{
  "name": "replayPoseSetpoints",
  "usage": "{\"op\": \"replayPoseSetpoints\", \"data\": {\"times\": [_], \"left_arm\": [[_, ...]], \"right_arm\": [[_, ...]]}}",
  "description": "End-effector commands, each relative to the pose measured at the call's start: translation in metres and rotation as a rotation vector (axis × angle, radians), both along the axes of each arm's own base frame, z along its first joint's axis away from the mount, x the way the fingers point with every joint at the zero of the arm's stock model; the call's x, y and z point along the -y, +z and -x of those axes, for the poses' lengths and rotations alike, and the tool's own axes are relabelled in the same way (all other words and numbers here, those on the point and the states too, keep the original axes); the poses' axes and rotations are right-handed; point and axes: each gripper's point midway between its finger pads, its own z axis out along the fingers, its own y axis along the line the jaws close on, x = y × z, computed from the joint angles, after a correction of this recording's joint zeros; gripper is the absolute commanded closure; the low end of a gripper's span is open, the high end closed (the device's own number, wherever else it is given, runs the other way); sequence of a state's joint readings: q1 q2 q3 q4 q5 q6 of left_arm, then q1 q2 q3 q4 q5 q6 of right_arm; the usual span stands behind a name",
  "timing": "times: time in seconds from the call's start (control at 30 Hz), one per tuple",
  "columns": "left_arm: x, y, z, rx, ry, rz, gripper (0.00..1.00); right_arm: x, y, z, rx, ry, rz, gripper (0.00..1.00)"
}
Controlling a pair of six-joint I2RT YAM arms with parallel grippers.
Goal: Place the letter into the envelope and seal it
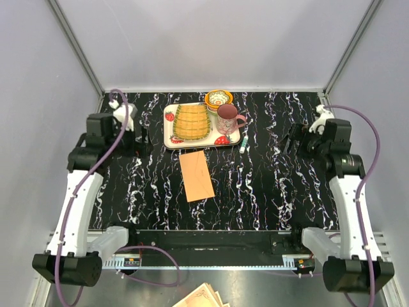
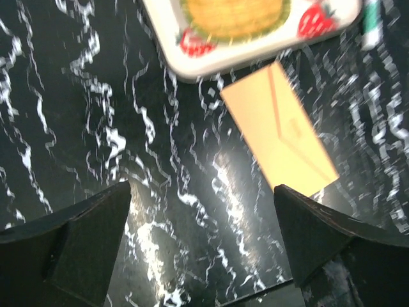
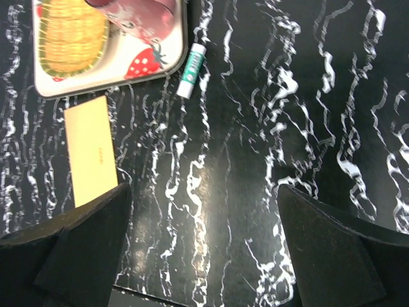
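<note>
Left pincer (image 2: 201, 192) and right pincer (image 3: 204, 192) are both spread wide, gripping nothing, over a black white-veined marble bench (image 1: 255, 192) enclosed by pale grey walls (image 1: 204, 45). Between them, nearer the left, lies one flat orange-tan kraft paper envelope (image 1: 196, 175), just beside one strawberry-printed white tray (image 1: 192, 144). One white-and-green glue stick (image 3: 193, 69) lies ahead of the right pincer. Only the top view shows one yellow patterned bowl (image 1: 218, 99)

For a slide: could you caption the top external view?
Kraft envelope flat on the black marbled table, close beside the strawberry-print tray.
</note>
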State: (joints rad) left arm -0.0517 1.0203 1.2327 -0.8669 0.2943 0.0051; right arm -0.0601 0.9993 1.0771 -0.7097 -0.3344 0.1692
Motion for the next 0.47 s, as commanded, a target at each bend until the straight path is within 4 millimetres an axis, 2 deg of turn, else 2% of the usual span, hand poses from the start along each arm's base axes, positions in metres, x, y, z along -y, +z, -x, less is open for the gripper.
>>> {"op": "replayPoseSetpoints", "data": {"times": [0.0,0.1,0.27,0.37,0.43], "left_arm": [[-0.025,-0.040,0.001,-0.019,0.093,-0.172,0.01],[-0.025,-0.048,0.007,-0.009,0.104,-0.188,0.01],[-0.027,-0.051,0.013,0.007,0.114,-0.205,0.01],[-0.037,-0.050,0.012,0.012,0.169,-0.232,0.01],[-0.040,-0.041,0.012,0.040,0.201,-0.221,0.01]], "right_arm": [[0.017,-0.005,0.023,0.001,-0.083,0.078,0.00],[0.018,0.011,0.032,0.078,-0.092,0.086,0.00],[0.016,0.018,0.037,0.118,-0.081,0.080,0.00],[0.012,0.019,0.038,0.125,-0.054,0.077,0.00],[0.010,0.020,0.039,0.131,-0.038,0.081,0.00]]}}
